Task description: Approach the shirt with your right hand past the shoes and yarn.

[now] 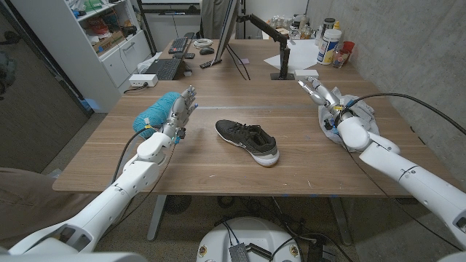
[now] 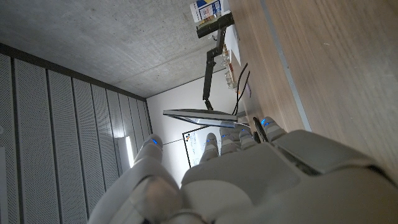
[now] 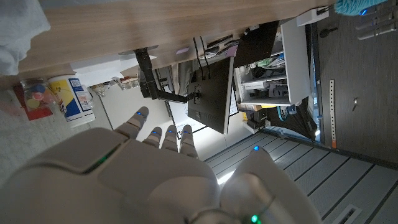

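One dark mesh shoe (image 1: 247,141) at centre, one fuzzy teal yarn (image 1: 154,114) left; my right hand (image 1: 320,95) and left hand (image 1: 182,109) both released, fingers spread, the right one over a crumpled pale shirt (image 1: 348,109).

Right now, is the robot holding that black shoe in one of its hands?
No. In the head view the shoe lies alone mid-table, with the left hand and right hand both apart from it.
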Action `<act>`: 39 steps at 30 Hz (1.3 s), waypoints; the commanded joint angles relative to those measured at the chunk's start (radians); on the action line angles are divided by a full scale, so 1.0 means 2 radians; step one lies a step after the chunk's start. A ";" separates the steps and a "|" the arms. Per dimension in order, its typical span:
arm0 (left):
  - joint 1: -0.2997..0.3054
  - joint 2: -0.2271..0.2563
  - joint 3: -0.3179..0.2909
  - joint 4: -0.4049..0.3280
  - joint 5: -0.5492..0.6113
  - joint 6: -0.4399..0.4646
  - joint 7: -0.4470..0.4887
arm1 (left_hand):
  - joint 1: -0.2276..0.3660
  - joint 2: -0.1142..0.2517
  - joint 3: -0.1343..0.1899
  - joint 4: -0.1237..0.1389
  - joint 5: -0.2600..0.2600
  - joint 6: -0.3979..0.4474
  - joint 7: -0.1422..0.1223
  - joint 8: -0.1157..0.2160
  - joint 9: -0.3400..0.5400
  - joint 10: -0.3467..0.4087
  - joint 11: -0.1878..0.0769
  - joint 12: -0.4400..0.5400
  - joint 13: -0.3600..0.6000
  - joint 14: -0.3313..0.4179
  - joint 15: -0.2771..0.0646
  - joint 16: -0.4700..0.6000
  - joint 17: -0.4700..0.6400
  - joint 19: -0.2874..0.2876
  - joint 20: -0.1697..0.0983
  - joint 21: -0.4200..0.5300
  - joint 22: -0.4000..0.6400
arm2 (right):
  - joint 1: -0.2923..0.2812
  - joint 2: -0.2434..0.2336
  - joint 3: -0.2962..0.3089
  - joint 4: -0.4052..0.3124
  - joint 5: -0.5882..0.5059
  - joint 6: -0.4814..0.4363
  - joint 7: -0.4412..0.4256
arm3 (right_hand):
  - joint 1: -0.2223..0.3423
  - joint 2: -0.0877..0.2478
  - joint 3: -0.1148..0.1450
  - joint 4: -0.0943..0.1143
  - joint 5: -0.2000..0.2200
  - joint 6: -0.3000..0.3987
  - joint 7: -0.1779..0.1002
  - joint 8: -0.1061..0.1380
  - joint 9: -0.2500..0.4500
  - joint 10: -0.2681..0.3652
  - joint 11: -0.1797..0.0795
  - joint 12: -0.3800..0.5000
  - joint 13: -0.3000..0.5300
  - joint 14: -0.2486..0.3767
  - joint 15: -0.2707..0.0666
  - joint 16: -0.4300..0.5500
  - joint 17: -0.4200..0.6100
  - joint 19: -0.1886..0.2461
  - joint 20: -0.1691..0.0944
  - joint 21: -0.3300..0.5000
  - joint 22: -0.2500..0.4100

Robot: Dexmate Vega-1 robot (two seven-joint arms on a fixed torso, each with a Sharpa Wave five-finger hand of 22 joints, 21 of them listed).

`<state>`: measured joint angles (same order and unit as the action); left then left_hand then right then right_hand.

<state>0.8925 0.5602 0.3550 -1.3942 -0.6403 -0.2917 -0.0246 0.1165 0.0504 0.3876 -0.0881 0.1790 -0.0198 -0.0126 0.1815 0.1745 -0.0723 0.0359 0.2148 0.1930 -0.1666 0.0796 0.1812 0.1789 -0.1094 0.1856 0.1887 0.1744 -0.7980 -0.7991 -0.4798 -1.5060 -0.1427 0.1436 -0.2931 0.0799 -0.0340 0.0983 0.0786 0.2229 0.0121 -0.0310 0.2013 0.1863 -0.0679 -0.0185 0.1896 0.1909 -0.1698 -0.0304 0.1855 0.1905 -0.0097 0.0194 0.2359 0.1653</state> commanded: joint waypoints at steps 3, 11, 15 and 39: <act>-0.001 -0.001 0.000 0.004 -0.002 -0.002 -0.003 | 0.006 0.001 0.002 -0.001 0.001 -0.002 0.003 0.003 0.002 -0.003 0.003 0.001 0.002 -0.006 0.001 0.002 0.002 -0.001 -0.003 0.002 0.001 | 0.009 -0.030 -0.013 -0.024 -0.086 -0.051 -0.018 | 0.006 -0.002 0.002 -0.004 0.002 -0.004 -0.004 -0.003 0.001 0.002 -0.003 0.003 0.000 -0.015 -0.011 0.004 0.002 0.002 0.002 -0.004 0.001; 0.001 0.001 -0.001 0.003 -0.003 0.001 -0.002 | 0.006 0.002 0.002 -0.002 0.001 -0.001 0.003 0.003 0.002 -0.003 0.002 0.001 0.002 -0.006 0.001 0.002 0.002 -0.001 -0.003 0.002 0.001 | 0.009 -0.042 -0.018 -0.038 -0.116 -0.075 -0.017 | 0.007 -0.002 0.002 -0.004 0.002 -0.005 -0.006 -0.003 0.001 0.001 -0.005 0.003 0.000 -0.015 -0.011 0.004 0.001 0.002 0.003 -0.005 0.001; 0.002 0.000 -0.002 0.004 -0.005 0.000 -0.003 | 0.005 0.001 0.002 -0.002 0.001 0.000 0.003 0.003 0.002 -0.003 0.002 0.001 0.002 -0.006 0.001 0.002 0.002 -0.001 -0.003 0.002 0.001 | 0.011 -0.044 -0.021 -0.040 -0.126 -0.083 -0.016 | 0.007 -0.002 0.002 -0.005 0.001 -0.005 -0.007 -0.003 0.002 0.001 -0.006 0.003 0.000 -0.016 -0.011 0.004 0.001 0.002 0.004 -0.006 0.001; 0.008 0.004 -0.005 0.001 -0.003 -0.001 0.002 | 0.001 0.001 0.000 -0.001 0.001 0.000 0.004 0.003 0.002 -0.003 0.004 0.001 0.002 -0.006 0.001 0.003 0.002 -0.001 -0.003 0.002 0.001 | 0.035 -0.063 -0.045 -0.026 -0.189 -0.124 0.003 | 0.007 -0.001 0.001 -0.006 0.001 -0.010 -0.019 -0.004 0.002 -0.002 -0.006 0.002 0.001 -0.018 -0.012 0.004 0.001 0.002 0.007 -0.012 0.002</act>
<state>0.9026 0.5656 0.3480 -1.3863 -0.6479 -0.2916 -0.0277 0.1204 0.0543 0.3875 -0.0880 0.1790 -0.0161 -0.0089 0.1809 0.1745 -0.0723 0.0359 0.2148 0.1930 -0.1665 0.0795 0.1812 0.1788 -0.1095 0.1857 0.1887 0.1743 -0.7478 -0.9081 -0.5494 -1.5751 -0.4737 -0.0685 -0.2997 0.0850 -0.0392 0.0983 0.0702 0.2229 -0.0089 -0.0594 0.1944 0.1887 -0.0664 -0.0268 0.1896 0.1909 -0.1697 -0.0304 0.1854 0.1908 -0.0061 0.0232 0.2143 0.1652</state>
